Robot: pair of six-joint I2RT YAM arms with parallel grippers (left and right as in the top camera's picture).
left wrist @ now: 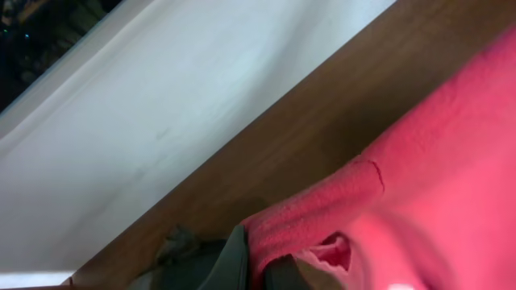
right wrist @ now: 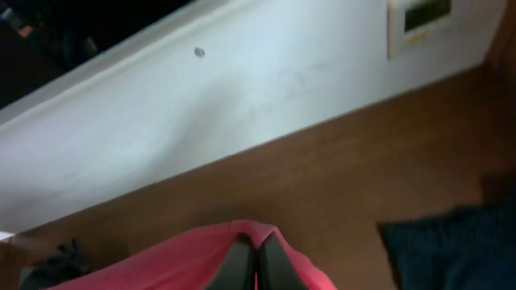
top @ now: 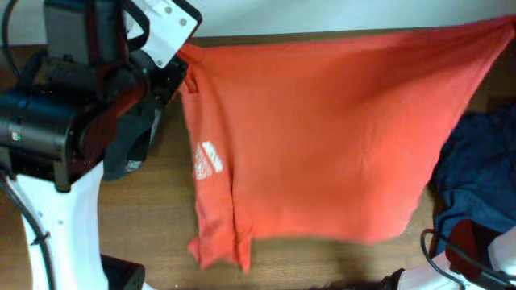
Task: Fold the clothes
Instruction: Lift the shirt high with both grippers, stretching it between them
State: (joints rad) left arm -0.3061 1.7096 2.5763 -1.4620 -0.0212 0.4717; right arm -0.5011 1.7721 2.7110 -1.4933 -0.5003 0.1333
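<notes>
Left gripper point(left wrist: 256, 264) at bottom edge, dark fingers pinched on bunched edge of red garment point(left wrist: 435, 185). Garment fills lower right, over brown bench point(left wrist: 306, 137). White wall point(left wrist: 177, 105) crosses upper left diagonally.

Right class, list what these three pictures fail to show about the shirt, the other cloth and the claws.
Overhead: the white print on the orange shirt is too blurred to read.
Overhead: the dark blue cloth is cut off by the right edge.
Overhead: the right claw lies beyond the frame; only its wrist view shows it.
</notes>
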